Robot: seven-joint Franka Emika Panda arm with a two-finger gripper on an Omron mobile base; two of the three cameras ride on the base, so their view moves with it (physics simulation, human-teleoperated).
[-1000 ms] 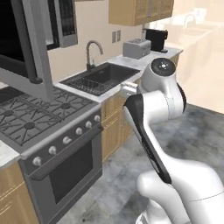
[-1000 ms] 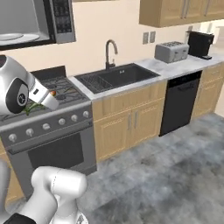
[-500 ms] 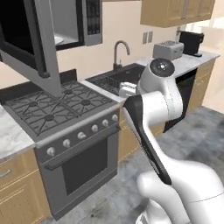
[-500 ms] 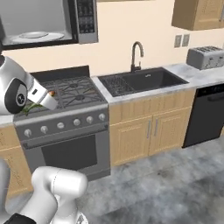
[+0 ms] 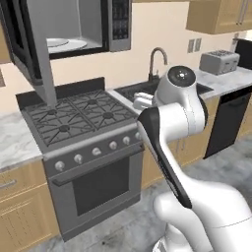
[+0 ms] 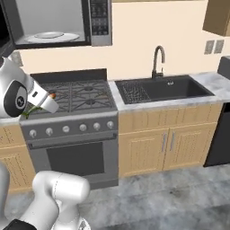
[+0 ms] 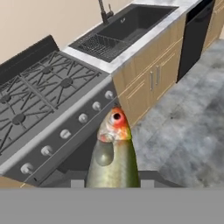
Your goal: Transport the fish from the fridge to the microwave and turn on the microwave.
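The fish [image 7: 113,153], green-grey with an orange-red head, hangs from my gripper [image 7: 113,181], which is shut on it in front of the stove. In the right base view the gripper [image 6: 45,101] sits at the left in front of the stove's front left corner, and the fish's orange tip [image 6: 52,95] pokes out of it. The microwave [image 5: 74,29] hangs over the stove with its door [image 5: 29,49] swung open. Inside it lies a white round plate [image 6: 47,36], and its button panel [image 6: 99,20] is at the right. The fridge is out of view.
A gas stove [image 5: 74,118] with an oven below stands under the microwave. To its right are a dark sink [image 6: 157,90] with a faucet [image 6: 157,60], a toaster [image 5: 219,61] and a black dishwasher [image 5: 229,123]. Grey floor lies in front of the cabinets.
The whole picture has shifted: the base has turned left while moving right along the counter, bringing the stove and open microwave to the middle. The arm holds the same pose with the fish.
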